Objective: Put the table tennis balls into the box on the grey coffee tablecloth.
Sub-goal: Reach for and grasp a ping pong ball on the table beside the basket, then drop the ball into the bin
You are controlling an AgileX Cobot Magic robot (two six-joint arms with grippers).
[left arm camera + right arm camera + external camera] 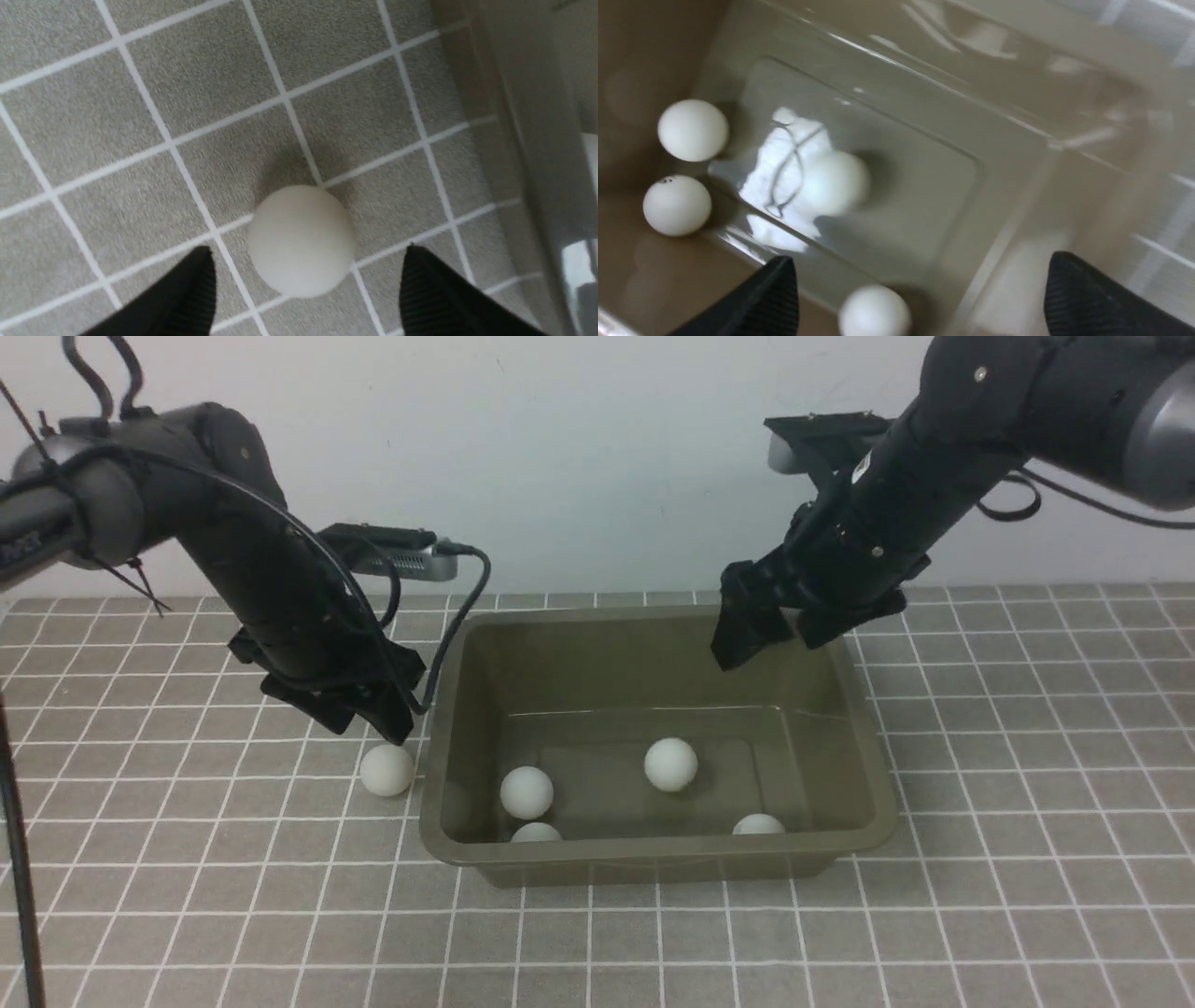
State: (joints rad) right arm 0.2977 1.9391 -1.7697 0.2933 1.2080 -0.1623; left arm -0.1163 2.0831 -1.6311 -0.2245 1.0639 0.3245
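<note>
The olive-brown box point(868, 728) stands on the grey coffee tablecloth point(1027, 756) with several white table tennis balls inside, among them one mid-floor point(670, 764) and one near the left wall point(527, 791). Another ball point(386, 770) lies on the cloth just outside the box's left wall. My left gripper point(373, 714) hovers right above it, open. In the left wrist view this ball point(301, 240) sits between the spread fingertips of that gripper point(307, 248), touching neither. My right gripper point(766, 635) hangs open and empty over the box's far right part point(920, 259).
The box's left wall point(537, 140) runs close beside the loose ball. A cable from the left arm drapes near the box's far left corner point(457, 616). A white wall closes off the back. The cloth point(140, 93) spreads out on all sides.
</note>
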